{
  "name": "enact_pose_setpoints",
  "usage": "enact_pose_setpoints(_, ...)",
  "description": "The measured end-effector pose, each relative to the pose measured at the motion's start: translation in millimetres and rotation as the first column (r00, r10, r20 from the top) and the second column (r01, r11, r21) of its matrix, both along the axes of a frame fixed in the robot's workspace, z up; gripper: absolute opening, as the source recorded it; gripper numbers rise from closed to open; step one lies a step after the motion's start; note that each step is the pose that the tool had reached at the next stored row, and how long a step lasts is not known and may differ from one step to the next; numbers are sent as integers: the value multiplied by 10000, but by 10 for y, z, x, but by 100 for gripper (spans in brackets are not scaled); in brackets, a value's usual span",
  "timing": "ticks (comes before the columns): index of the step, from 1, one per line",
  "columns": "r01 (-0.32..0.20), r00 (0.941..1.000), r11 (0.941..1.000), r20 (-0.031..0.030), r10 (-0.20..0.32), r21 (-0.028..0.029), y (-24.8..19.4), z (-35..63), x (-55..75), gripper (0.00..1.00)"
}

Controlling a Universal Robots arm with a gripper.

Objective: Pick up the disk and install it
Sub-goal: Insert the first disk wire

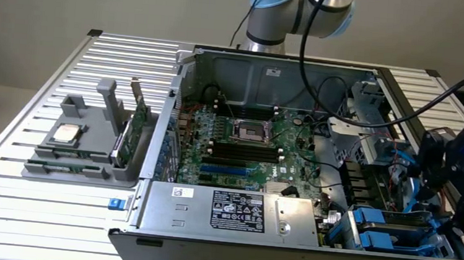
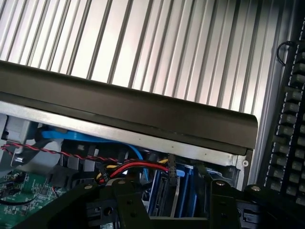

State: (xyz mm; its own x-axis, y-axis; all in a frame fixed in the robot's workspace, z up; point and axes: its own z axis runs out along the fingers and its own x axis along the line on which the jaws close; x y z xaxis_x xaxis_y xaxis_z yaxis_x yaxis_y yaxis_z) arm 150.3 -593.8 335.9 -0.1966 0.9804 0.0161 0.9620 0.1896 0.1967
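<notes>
The gripper (image 1: 461,216) hangs over the drive bay (image 1: 390,232) in the open computer case's (image 1: 206,240) corner at the exterior view's right. Its jaws stand wide apart on either side of the blue-framed disk (image 2: 164,195), which sits edge-on down in that bay, and I cannot tell whether they pinch it or stand free. Red, yellow and black wires (image 2: 138,165) and a blue cable (image 2: 95,138) crowd close around the disk, with the motherboard (image 1: 247,150) and labelled power supply (image 1: 234,212) beside the bay. Well apart on the slatted table (image 1: 35,207), a grey holder (image 1: 89,150) carries the CPU chip (image 1: 67,132) and green circuit card (image 1: 137,132).
</notes>
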Motion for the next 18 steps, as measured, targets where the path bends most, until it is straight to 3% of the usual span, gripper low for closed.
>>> enact_pose_setpoints(1, 30, 10000, 10000, -32, -30, -2, 5, 1, 1, 49)
enact_pose_setpoints(2, 61, 10000, 10000, -63, -61, 0, 10, 0, 1, 49)
enact_pose_setpoints(6, 197, 9996, 9998, -197, -197, -3, 26, 0, 4, 24)
enact_pose_setpoints(11, 376, 9986, 9993, -373, -376, -7, 44, 0, 5, 19)
enact_pose_setpoints(13, 428, 9983, 9991, -406, -428, -8, 55, 0, 5, 19)
enact_pose_setpoints(18, 478, 9980, 9989, -409, -478, -9, 95, 3, 1, 19)
